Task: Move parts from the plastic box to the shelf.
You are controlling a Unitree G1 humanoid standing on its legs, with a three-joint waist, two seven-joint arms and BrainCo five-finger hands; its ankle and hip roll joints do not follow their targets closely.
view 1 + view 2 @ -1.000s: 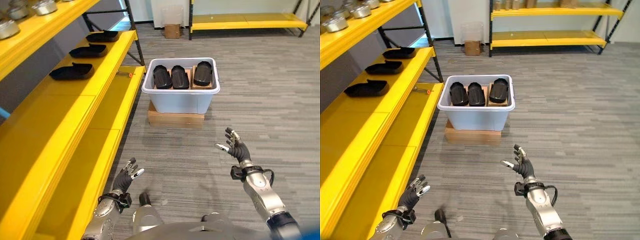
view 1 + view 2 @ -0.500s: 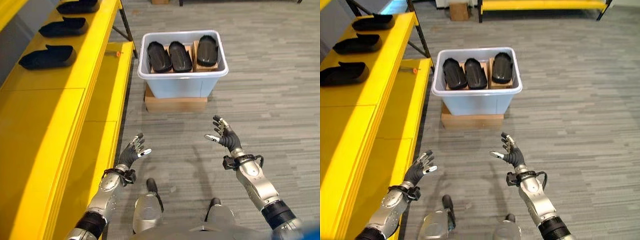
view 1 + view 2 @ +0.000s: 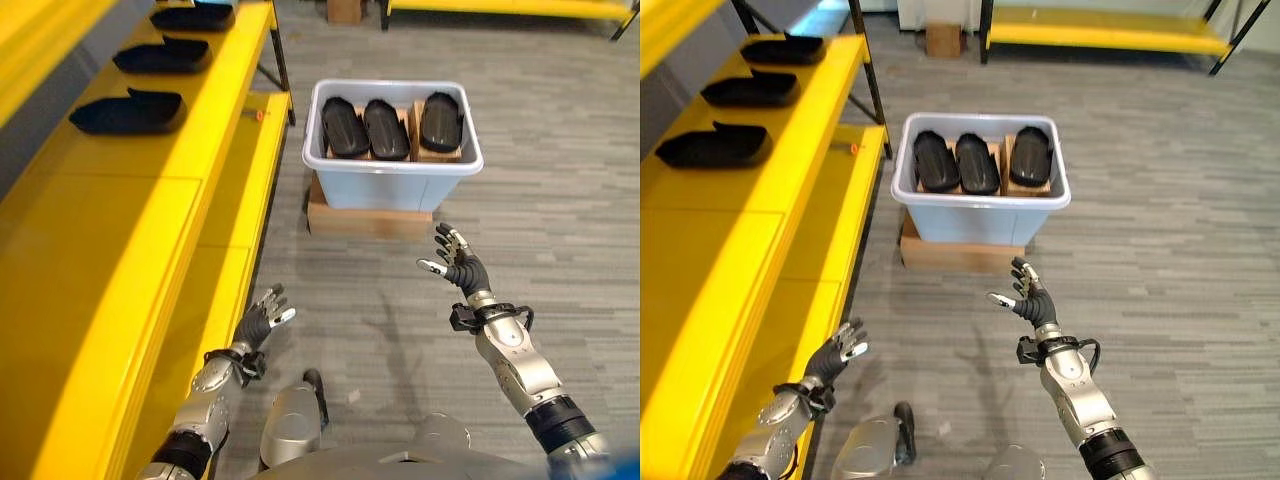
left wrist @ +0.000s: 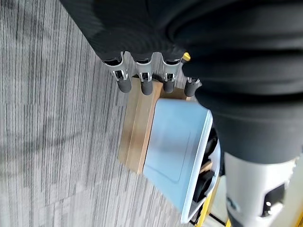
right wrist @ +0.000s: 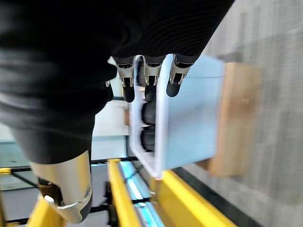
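Cardboard base (image 3: 368, 219) under plastic box (image 3: 392, 185); shelf (image 3: 150, 200) left.

Warehouse: yellow shelving (image 3: 150, 230), parts box (image 3: 392, 170)

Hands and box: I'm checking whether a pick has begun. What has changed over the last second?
No pick yet. The camera has shifted, so the scene sits differently. Both hands stay open and empty, raised short of the plastic box: the right hand nearer it, the left hand low by the shelf. Unchanged: three black parts in the box, three more on the shelf, nothing held.
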